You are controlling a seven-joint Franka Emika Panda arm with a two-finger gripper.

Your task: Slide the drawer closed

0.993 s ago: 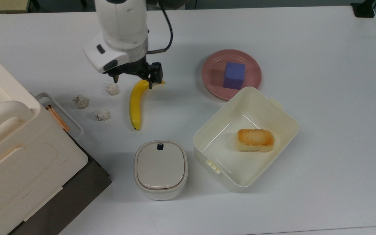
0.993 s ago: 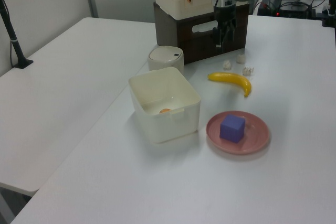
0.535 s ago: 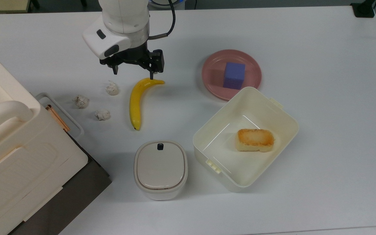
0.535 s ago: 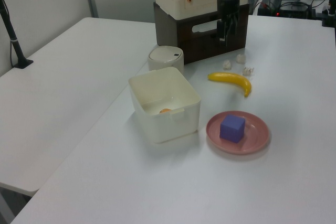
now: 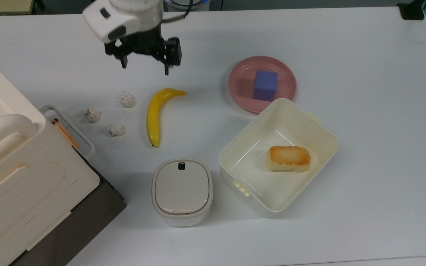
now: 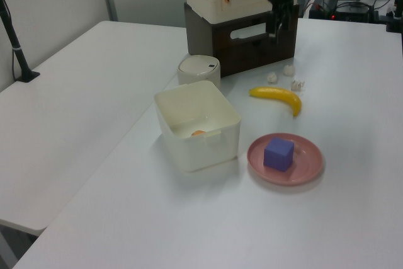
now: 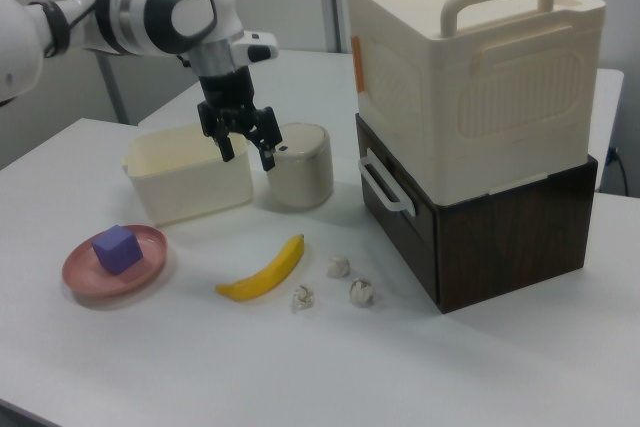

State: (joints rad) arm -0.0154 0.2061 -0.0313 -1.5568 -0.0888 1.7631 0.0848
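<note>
The drawer (image 7: 402, 225) has a dark brown front and a white loop handle (image 7: 384, 186). It sits in a dark brown box under a cream case (image 7: 470, 77), and its front looks flush with the box. In the top view the handle (image 5: 73, 127) pokes out at the left. My gripper (image 5: 144, 67) hangs open and empty in the air, beyond the banana's (image 5: 154, 114) tip and well to the right of the drawer in the top view. In the right view the gripper (image 7: 248, 155) hovers in front of the lidded container, left of the drawer.
Three crumpled paper balls (image 5: 127, 100) lie between the banana and the drawer handle. A lidded off-white container (image 5: 182, 190), a cream tub (image 5: 324, 129) holding a piece of bread (image 5: 289, 158), and a pink plate (image 5: 242, 92) with a blue block (image 5: 265, 85) stand further right.
The gripper has lifted off from beside the banana's tip and moved toward the top view's top edge, staying open. The banana and the drawer have not moved.
</note>
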